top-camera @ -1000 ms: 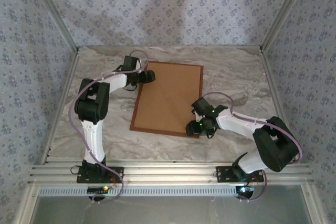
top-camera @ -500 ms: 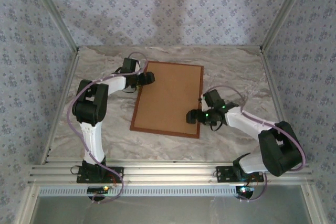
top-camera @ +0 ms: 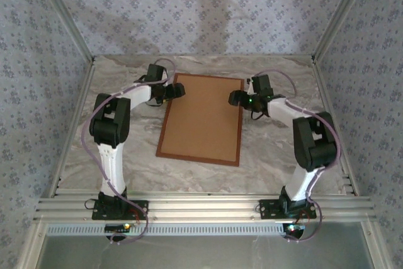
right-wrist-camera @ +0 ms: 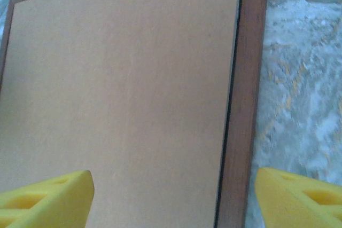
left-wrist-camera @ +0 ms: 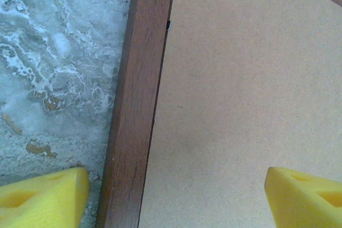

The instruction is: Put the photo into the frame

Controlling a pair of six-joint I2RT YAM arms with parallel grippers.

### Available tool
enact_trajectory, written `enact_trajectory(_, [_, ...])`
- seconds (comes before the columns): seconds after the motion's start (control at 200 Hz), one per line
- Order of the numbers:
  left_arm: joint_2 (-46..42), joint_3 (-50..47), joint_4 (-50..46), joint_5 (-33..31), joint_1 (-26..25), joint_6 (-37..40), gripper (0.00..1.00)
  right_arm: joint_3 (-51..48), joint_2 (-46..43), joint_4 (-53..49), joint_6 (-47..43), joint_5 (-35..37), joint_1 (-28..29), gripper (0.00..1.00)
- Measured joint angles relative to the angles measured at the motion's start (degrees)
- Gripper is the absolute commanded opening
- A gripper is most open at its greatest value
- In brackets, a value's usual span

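Backing board (top-camera: 203, 118) fills the frame (top-camera: 198, 159) in your overhead view. Your wrist views add that the left end effector (left-wrist-camera: 173, 185) and right end effector (right-wrist-camera: 173, 185) stand spread, each straddling one side of it.

Left arm (top-camera: 110, 127) bent at the elbow, left hand (top-camera: 179, 91) pointing right. Right arm (top-camera: 313, 140) bent likewise, right hand (top-camera: 233, 97) pointing left. The two hands face each other, each tilted downward with yellow fingers (left-wrist-camera: 45, 196) spread wide, holding nothing.
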Motion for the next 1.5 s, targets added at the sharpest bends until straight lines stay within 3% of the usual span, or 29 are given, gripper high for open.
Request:
enact_trajectory(0.22, [2.21, 4.59, -4.48, -0.02, 0.02, 0.22, 0.86, 7.87, 8.87, -0.02, -1.31, -2.10, -1.27, 0.76])
enact_trajectory(0.615, [3.72, 7.52, -7.26, 0.24, 0.26, 0.22, 0.86, 11.41, 13.53, 0.07, -1.90, -6.25, -2.58, 0.72])
enact_trajectory(1.499, [3.74, 7.58, -7.21, 1.03, 0.00, 0.20, 0.85, 6.10, 11.54, 5.92, 3.32, -10.27, -2.71, 0.62])
